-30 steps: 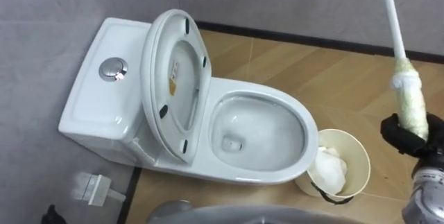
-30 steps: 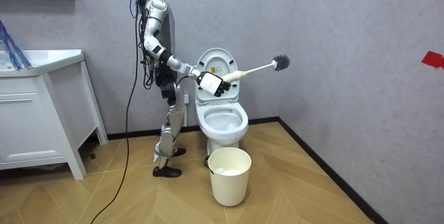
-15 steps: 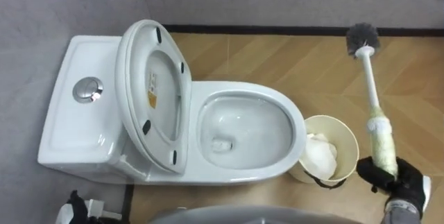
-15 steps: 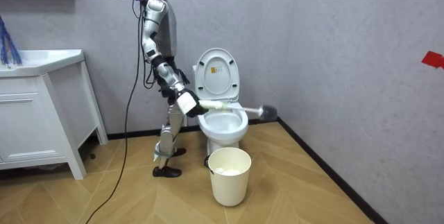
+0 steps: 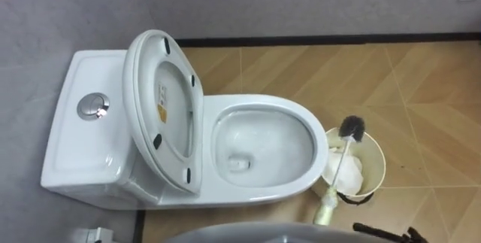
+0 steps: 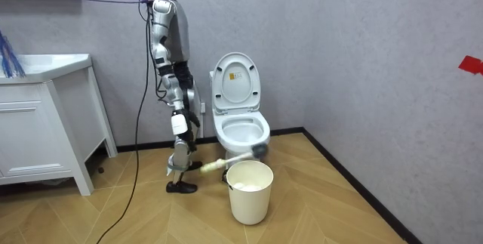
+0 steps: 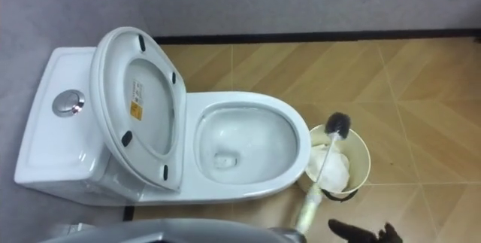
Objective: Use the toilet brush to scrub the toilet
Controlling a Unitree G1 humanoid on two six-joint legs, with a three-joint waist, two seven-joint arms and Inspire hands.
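Brought the long white-handled toilet brush with the dark bristle head (image 5: 340, 166) down within the last second, from high out on the right to low beside the toilet. Dropped the black right hand (image 6: 179, 125) to the body's side too, going by the room view. Seems to have let go: no hold on the handle now, and no scrubbing begun. Probably means a fresh pick-up before any brushing.

From the left: white ceramic cistern (image 5: 75, 149) with a round chrome flush button (image 5: 92, 106), set against the grey wall (image 5: 225, 2). Next, white oval seat and lid (image 5: 180, 134), standing raised, with a small yellow-and-white sticker (image 5: 161, 105) on the underside; print too small to read. No other legible writing anywhere. Then the white open bowl (image 5: 263, 145), untouched by the bristles.

Further right, a cream round waste bin (image 5: 373, 153) on the wood-pattern floor (image 5: 421, 85), just beside the bowl's front, with crumpled white stuff inside. Slanting across its nearer rim, the brush: bristle head over the bin's mouth, pale yellow wrapped grip (image 5: 325, 211) pointing towards the robot. Cannot tell whether propped on the rim or falling. At the lower right edge of the eye views, the right hand again, fingers spread straight and empty, near the grip end yet apart from it.
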